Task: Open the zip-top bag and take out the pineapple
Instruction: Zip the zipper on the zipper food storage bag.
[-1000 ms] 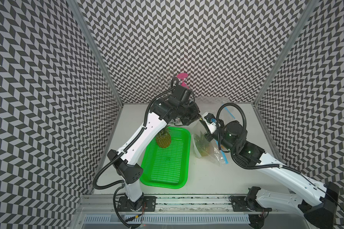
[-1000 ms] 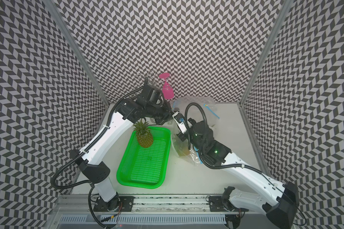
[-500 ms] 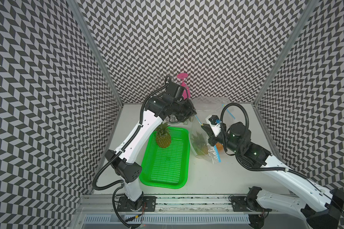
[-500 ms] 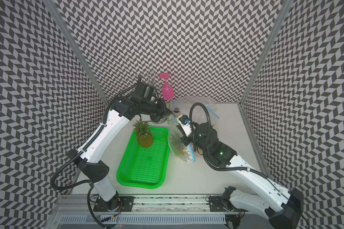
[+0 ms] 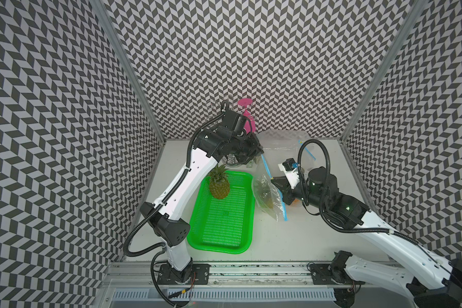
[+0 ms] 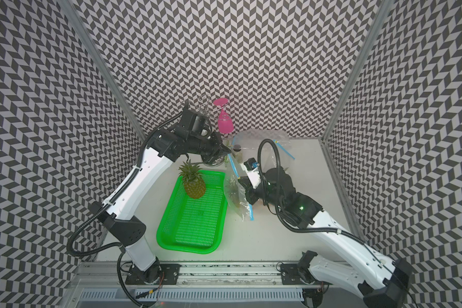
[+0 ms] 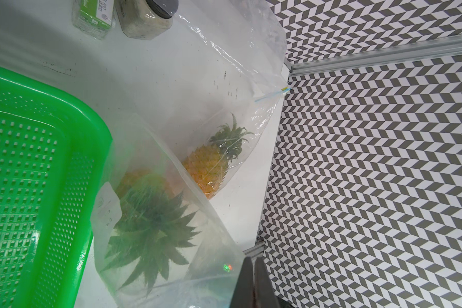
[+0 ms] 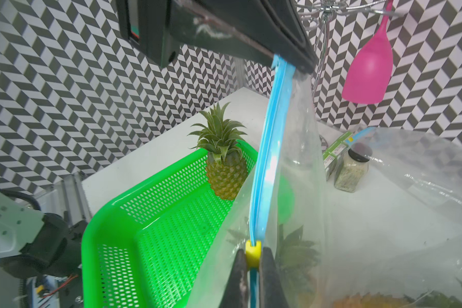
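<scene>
The clear zip-top bag hangs between my two grippers, to the right of the green basket. Its blue zip strip runs taut from one gripper to the other. My left gripper is shut on the strip's upper end. In the left wrist view its jaws are pressed together at the bag's edge. My right gripper is shut on the yellow slider. Inside the bag lies the pineapple, leaves toward the left wrist camera.
A second pineapple stands upright at the far end of the green basket. Another clear bag holding a pineapple lies at the back right. A pink glass on a rack, a spice jar and a green box stand at the back.
The right arm has moved down and toward the front with the slider, and the left gripper has shifted slightly back and left. The zip strip now stretches longer between them.
</scene>
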Available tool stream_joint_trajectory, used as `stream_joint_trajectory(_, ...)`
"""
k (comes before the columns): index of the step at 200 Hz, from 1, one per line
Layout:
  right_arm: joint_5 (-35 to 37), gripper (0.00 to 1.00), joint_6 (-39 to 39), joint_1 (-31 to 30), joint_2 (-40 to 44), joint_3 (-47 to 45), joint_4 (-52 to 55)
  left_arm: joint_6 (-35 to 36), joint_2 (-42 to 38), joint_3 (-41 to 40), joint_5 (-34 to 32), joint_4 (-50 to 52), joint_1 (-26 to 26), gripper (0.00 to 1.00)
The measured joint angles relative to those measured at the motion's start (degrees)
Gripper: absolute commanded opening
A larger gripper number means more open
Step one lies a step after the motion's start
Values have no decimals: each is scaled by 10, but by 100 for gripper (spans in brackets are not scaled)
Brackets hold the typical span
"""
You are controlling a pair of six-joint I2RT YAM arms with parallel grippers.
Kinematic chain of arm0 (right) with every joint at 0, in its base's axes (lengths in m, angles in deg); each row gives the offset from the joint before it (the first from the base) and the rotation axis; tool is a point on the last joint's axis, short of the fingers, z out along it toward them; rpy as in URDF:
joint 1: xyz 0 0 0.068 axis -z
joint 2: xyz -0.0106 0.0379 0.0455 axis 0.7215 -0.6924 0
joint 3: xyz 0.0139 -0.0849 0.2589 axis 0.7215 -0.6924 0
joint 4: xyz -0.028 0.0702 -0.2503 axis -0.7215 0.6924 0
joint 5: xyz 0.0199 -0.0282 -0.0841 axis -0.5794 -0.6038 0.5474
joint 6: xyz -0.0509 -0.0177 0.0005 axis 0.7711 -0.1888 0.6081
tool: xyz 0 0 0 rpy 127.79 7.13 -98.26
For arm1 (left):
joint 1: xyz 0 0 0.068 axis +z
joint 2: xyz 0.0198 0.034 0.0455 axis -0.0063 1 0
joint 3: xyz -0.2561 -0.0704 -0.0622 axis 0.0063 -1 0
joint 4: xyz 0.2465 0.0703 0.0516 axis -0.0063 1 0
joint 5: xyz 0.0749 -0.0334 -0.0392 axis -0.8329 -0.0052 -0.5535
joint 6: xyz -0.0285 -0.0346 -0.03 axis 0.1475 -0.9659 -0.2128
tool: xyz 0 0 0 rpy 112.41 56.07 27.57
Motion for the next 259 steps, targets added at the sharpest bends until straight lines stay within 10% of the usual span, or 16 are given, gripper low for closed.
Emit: stream_joint_trajectory(259,72,0,-70,-24,62,-16,24,-13,-35,-51,-17,-45,-8,0)
